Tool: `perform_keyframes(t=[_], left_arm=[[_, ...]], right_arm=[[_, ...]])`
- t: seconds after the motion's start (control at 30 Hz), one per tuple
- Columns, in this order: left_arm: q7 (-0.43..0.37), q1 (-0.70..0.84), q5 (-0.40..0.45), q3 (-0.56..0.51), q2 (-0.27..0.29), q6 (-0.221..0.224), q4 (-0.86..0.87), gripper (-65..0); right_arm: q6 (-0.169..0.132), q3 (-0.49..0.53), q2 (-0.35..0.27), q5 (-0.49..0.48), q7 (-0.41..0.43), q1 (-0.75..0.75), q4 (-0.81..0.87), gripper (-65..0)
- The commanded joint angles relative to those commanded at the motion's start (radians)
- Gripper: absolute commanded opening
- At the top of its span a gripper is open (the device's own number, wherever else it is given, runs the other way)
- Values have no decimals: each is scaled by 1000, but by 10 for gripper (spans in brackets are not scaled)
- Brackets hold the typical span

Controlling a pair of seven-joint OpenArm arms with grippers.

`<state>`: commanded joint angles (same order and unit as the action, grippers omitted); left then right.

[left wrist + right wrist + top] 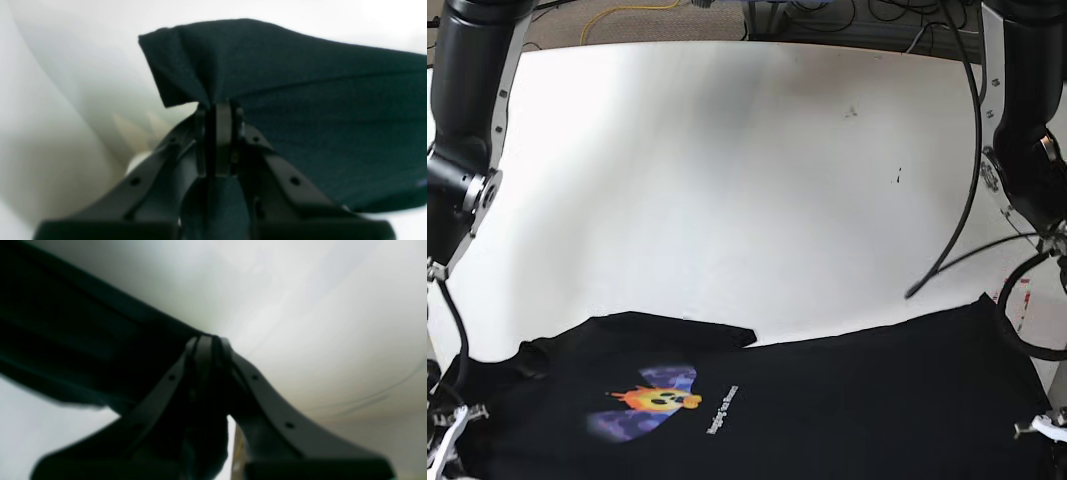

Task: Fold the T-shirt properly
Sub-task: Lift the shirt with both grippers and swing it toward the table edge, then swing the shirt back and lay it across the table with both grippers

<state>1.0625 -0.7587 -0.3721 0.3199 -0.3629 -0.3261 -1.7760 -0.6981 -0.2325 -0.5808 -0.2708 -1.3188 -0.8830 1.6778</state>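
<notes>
The black T-shirt (pixel 827 400) stretches across the bottom of the base view, print side up, with its yellow-orange face and purple graphic (pixel 649 400) left of centre. In the left wrist view my left gripper (pixel 220 108) is shut on a bunched edge of the T-shirt (pixel 300 100), and the cloth spreads away to the right. In the right wrist view my right gripper (pixel 208 340) is shut on the T-shirt (pixel 66 340), which runs off to the left. Both grippers' fingers show in the base view.
The white table (pixel 727 170) spreads behind the shirt. The two arms stand at its sides, one on the left (pixel 467 110) and one on the right (pixel 1027 120). A black cable (pixel 962 180) hangs by the right arm. More cables lie on the floor beyond the far edge.
</notes>
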Motion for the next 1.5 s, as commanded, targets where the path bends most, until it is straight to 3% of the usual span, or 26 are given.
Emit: perform_keyframes(t=[0.23,0.43,0.73,0.9,1.1,1.5], left_arm=[[0,227,-6,43,0,-3,-80,-650],[6,405,-117,115,-6,-3,-98,-650],[146,681,-235,290,-9,-3,-97,-650],[153,833,-239,315,-8,-3,-97,-650],[153,947,-235,318,-8,-3,-91,-650],[152,967,-233,313,-9,-3,-87,-650]], right_arm=[[0,-155,37,0,0,331,129,-650],[0,-261,100,0,-2,560,210,-650],[0,-354,210,0,5,859,253,-650],[0,-382,253,9,55,967,249,-650],[0,-384,264,9,110,1053,244,-650],[0,-379,265,8,118,1056,180,-650]])
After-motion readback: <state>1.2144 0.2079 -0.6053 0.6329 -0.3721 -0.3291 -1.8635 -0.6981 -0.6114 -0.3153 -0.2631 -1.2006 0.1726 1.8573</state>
